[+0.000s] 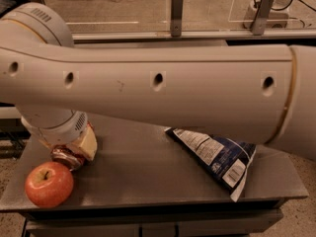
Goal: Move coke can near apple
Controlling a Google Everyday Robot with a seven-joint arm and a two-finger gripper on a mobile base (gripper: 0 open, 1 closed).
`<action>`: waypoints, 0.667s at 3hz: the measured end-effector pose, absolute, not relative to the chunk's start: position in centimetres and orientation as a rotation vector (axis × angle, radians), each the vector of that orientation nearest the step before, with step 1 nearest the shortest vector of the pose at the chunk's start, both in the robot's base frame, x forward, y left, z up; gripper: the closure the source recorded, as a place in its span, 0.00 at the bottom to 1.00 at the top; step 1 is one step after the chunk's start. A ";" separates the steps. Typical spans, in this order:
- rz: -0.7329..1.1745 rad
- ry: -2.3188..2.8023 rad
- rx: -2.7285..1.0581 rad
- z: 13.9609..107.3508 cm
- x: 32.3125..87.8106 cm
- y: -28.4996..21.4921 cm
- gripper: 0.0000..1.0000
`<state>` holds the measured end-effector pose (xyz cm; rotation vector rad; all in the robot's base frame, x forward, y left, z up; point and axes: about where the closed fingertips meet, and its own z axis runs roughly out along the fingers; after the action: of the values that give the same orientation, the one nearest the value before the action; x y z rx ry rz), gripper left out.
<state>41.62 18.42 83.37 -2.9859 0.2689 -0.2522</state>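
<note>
**A robot test lab**

The gripper [69, 151] hangs at the left end of the grey work table [148, 177], its fingers [85, 143] opening at the coke can [65, 157]. Beyond the fingers, metal posts [177, 11] carry a clear barrier panel [247, 4]. Far to their right lies speckled industrial floor [307, 174].

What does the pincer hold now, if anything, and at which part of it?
The pincer holds nothing now; it is opening at the coke can, close beside the apple.
</note>
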 end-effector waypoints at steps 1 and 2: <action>-0.257 0.267 -2.984 83.5 41.6 18.4 0.12; -0.261 0.266 -2.983 83.6 41.5 18.4 0.00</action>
<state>41.51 18.45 83.60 -2.9825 0.2662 -0.2607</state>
